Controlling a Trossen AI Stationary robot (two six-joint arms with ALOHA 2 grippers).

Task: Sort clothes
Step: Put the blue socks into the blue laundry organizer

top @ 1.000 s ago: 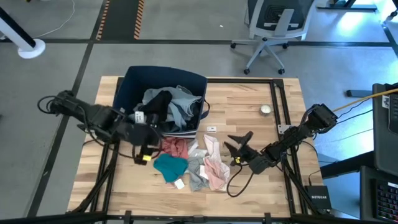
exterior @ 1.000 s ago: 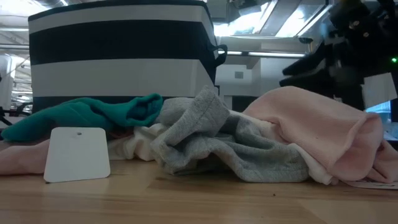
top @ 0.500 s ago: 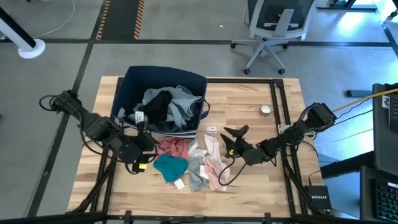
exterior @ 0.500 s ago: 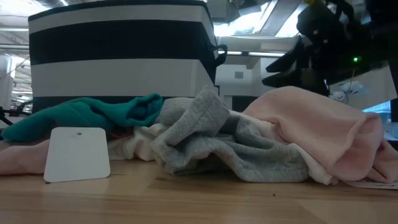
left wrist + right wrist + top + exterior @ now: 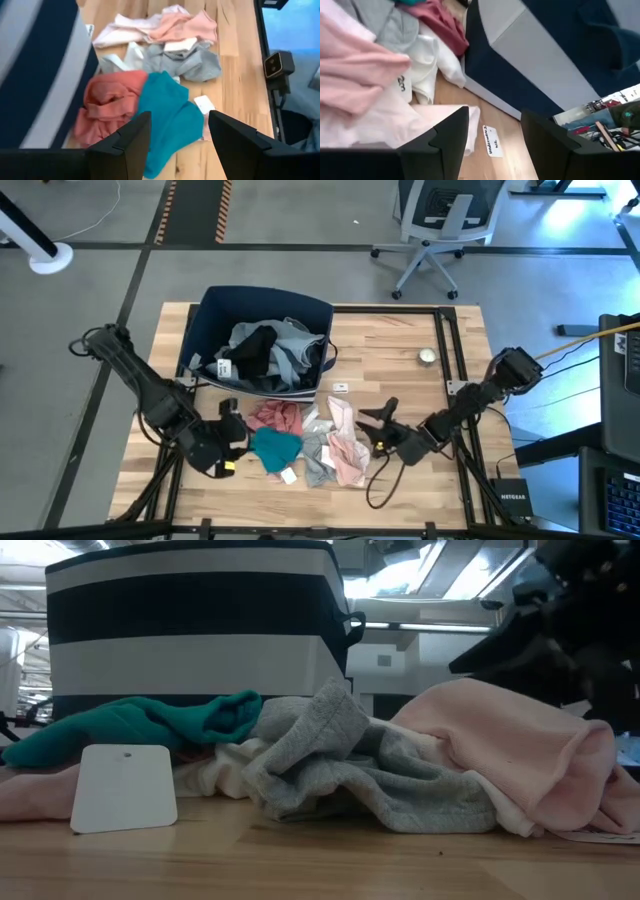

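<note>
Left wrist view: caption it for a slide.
Open left gripper poised above the teal piece, beside the coral piece.

My wooden table (image 5: pixel 400 360) carries a navy striped bin (image 5: pixel 225 315), a teal piece (image 5: pixel 274 448), a coral-pink piece (image 5: pixel 277 418), grey and pale pink garments (image 5: pixel 335 445), a white tag (image 5: pixel 289 476), and a small round object (image 5: pixel 427 356).

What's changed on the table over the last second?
The left gripper drew back from beside the bin toward the table's near edge and now sits empty and open beside the teal piece. The right gripper swung a little around the pink piece, also open and empty. The clothes and bin stayed put.
</note>
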